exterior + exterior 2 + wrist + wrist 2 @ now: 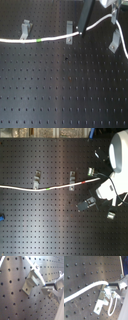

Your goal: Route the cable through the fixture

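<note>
The white cable (55, 38) runs from the first exterior view's left edge to the right, then rises toward the top right. Its green band (39, 39) lies between the left clip and the fixture. The fixture (69, 29), a narrow upright grey strip, stands mid-board, and the cable crosses its lower end. In the second exterior view the cable (25, 188) passes the fixture (72, 179), with a red band (86, 180) just beyond. My gripper (114, 11) is at the top right. In the second wrist view the gripper (111, 285) is shut on the cable (86, 289).
A broad slanted clip (25, 29) stands at the left and another (115, 42) at the right, below the gripper. The right one fills the first wrist view (32, 281). A dark slanted bar (85, 17) reaches down to the cable. The black pegboard (65, 90) extends toward the front.
</note>
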You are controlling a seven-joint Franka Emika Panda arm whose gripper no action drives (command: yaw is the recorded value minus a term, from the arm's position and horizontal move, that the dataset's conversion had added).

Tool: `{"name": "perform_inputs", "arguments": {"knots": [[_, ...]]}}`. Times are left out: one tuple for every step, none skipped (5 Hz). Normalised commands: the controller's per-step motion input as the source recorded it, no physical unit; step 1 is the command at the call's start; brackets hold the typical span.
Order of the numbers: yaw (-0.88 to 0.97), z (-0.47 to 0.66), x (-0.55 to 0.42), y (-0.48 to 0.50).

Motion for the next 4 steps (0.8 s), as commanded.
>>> {"name": "perform_inputs", "arguments": {"knots": [[0.0,0.0,-0.119,-0.016],[-0.15,0.03,-0.145,-0.088],[-0.27,0.05,-0.186,-0.119],[-0.19,0.03,-0.168,-0.088]]}}
